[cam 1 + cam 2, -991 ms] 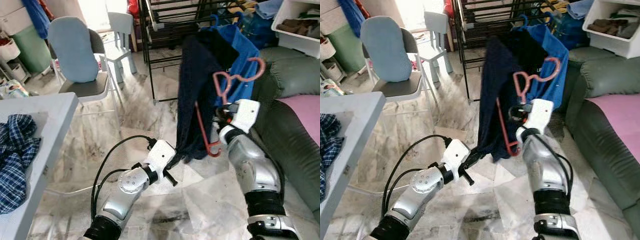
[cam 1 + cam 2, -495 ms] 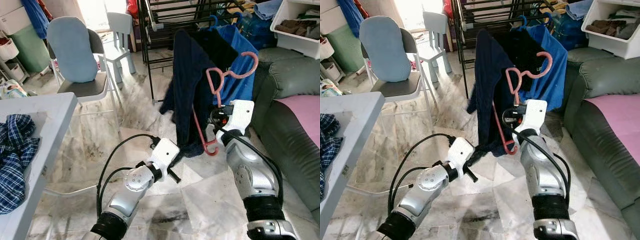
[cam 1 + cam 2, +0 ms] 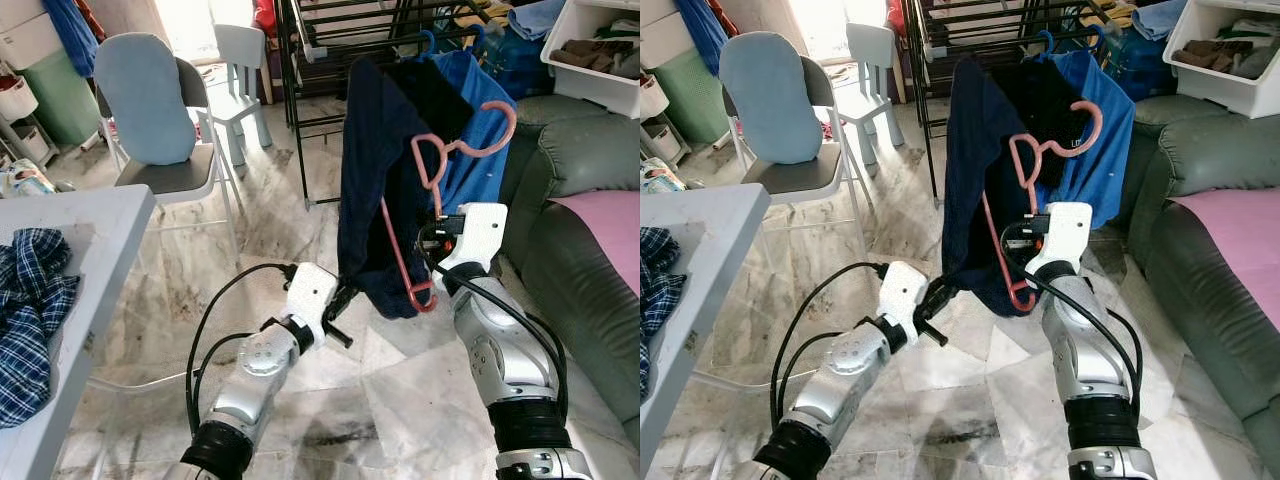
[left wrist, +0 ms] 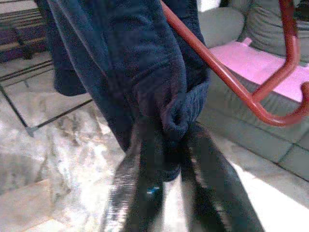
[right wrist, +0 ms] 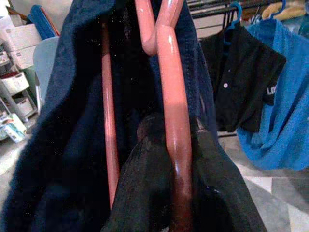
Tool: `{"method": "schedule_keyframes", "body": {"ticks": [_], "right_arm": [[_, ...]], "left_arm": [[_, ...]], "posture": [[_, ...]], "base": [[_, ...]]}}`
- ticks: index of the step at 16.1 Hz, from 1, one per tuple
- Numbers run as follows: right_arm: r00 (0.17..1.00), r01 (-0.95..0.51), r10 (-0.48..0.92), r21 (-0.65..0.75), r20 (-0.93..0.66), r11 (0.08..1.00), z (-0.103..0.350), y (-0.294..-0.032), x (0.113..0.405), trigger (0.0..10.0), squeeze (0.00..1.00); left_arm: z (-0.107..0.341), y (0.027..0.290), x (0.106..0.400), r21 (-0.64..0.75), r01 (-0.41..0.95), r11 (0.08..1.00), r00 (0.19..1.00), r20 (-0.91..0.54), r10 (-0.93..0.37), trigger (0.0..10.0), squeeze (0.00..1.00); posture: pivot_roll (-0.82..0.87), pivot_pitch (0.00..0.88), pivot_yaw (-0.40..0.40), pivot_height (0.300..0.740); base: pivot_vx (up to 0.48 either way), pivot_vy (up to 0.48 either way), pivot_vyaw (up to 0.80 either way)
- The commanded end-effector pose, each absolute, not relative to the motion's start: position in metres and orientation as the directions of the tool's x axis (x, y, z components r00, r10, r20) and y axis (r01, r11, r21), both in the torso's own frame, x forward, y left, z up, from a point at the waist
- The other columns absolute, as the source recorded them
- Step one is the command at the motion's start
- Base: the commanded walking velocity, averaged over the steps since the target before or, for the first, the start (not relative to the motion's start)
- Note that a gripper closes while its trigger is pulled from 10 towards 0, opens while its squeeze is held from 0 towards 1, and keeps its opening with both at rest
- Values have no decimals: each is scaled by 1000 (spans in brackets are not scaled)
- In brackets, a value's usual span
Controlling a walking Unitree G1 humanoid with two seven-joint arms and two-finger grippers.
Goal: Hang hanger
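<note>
Holding the pink hanger [image 3: 437,190] sideways, our right gripper [image 5: 169,159] is clamped on one of its shoulder arms, just in front of the black drying rack [image 3: 330,45]. Our left gripper [image 4: 166,145] pinches the hem of the navy garment [image 3: 375,190] draped on it.

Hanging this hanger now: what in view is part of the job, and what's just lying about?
Part of the job:
pink hanger in the right claw
navy garment, hem pinched by the left claw
black drying rack

Lying about:
plaid shirt on the grey table
blue-cushioned chair
green sofa
</note>
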State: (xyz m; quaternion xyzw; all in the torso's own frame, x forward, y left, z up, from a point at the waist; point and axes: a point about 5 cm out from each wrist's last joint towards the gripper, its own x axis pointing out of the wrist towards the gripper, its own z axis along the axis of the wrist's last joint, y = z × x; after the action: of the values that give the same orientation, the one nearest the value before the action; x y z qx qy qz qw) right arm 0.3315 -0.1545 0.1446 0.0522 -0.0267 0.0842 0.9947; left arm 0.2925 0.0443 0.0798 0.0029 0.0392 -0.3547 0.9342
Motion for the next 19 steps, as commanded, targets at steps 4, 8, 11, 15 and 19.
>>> {"method": "schedule_keyframes", "body": {"ticks": [4, 8, 11, 15, 19], "right_arm": [[960, -229, 236, -63, 152, 971, 159, -151, 329, 10000, 0], [945, -285, 299, -117, 130, 951, 150, -149, 324, 10000, 0], [930, -318, 347, -204, 121, 926, 140, -155, 316, 10000, 0], [902, -413, 430, -220, 36, 884, 119, -181, 293, 10000, 0], [819, -562, 566, -329, -94, 759, 110, -203, 272, 10000, 0]], "left_arm": [[69, 47, 268, -49, 799, 599, 589, -135, -797, 10000, 1000], [71, 59, 264, -53, 791, 609, 599, -129, -790, 10000, 1000], [85, 70, 266, 19, 769, 639, 639, -53, -768, 10000, 1000], [124, 100, 281, 254, 697, 671, 680, 63, -731, 10000, 1000], [107, 124, 284, 373, 713, 593, 657, -62, -751, 10000, 1000]], "posture": [[-150, 0, 47, 740], [-140, 0, 36, 740], [-137, 0, 32, 740], [-125, 0, 30, 740], [-137, 0, 49, 740]], "base": [[0, 0, 0], [0, 0, 0], [0, 0, 0], [0, 0, 0], [0, 0, 0]]}}
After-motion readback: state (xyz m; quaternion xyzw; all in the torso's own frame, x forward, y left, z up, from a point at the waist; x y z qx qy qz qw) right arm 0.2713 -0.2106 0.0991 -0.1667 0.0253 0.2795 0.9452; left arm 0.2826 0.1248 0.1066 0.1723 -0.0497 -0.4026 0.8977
